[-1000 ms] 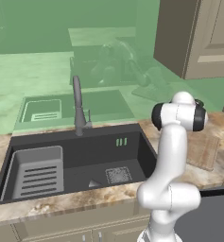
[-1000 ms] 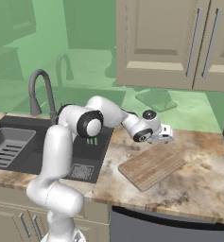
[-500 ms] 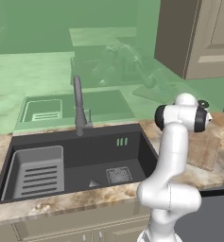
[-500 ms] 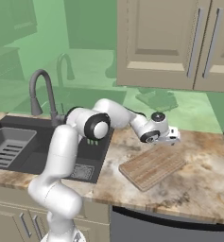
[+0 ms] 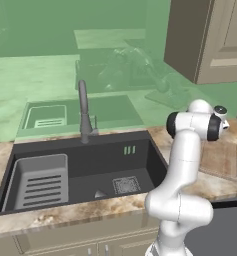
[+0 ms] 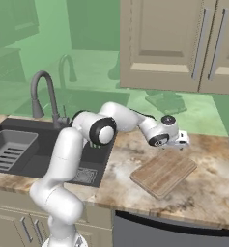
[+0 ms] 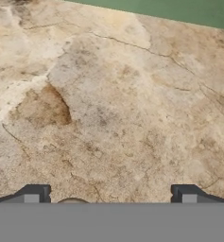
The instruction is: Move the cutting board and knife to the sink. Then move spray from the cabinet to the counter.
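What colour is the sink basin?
Dark grey sink, with a lighter grey rack; clearest in the left base view.

**Materials and finishes on view**

Counter (image 6: 217, 183): marbled stone, beige with brown veining, smooth with a low sheen. Cutting board (image 6: 163, 172): light-brown wood, plank grain, matt. Sink (image 5: 105, 162): dark grey basin, matt; ribbed rack insert (image 5: 37, 181): pale grey, plastic-looking. Faucet (image 5: 84, 113): grey metal, dull. Cabinet (image 6: 169, 43): beige painted panels, matt; bar handles (image 6: 198, 44) silver metal. Arm (image 6: 67, 159): glossy white casing, dark joints.
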Available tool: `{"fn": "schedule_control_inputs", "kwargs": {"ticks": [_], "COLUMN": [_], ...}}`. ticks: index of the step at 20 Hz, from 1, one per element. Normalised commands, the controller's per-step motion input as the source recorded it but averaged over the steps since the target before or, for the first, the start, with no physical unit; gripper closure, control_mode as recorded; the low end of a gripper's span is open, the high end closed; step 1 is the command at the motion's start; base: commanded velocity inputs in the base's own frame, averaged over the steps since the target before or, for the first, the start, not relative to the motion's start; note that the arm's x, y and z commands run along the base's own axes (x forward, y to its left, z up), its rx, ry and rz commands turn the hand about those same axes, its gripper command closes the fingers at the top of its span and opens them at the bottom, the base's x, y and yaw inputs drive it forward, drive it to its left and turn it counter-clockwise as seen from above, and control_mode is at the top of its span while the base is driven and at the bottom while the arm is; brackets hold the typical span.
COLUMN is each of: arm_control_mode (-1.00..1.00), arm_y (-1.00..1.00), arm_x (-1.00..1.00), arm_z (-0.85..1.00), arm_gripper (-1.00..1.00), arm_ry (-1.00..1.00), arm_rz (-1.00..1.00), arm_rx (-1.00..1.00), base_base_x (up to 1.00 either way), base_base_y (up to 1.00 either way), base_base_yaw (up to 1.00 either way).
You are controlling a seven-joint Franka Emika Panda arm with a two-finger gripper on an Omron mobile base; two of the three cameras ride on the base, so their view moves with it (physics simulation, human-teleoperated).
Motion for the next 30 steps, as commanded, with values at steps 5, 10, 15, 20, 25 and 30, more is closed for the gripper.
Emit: {"fn": "schedule_control_inputs", "kwargs": {"ticks": [5,10,15,20,25,30], "arm_control_mode": [-1.00,-1.00,-1.00,-1.00,-1.00,-1.00], "arm_y": [-0.40,-0.60,-0.64,-0.46,-0.31,-0.34], "arm_x": [-0.55,-0.88,-0.98,-0.81,-0.52,-0.42], "arm_z": [-0.47,-0.44,-0.44,-0.44,-0.29,-0.23], "arm_gripper": [-1.00,-1.00,-1.00,-1.00,-1.00,-1.00], "arm_ry": [0.00,0.00,0.00,0.00,0.00,0.00], "arm_rz": [0.00,-0.02,-0.04,-0.04,-0.04,-0.03], "arm_rx": [-0.01,0.00,0.00,0.00,0.00,0.00], "base_base_x": [0.00,0.00,0.00,0.00,0.00,0.00], "base_base_y": [0.00,0.00,0.00,0.00,0.00,0.00], "base_base_yaw": [0.00,0.00,0.00,0.00,0.00,0.00]}}
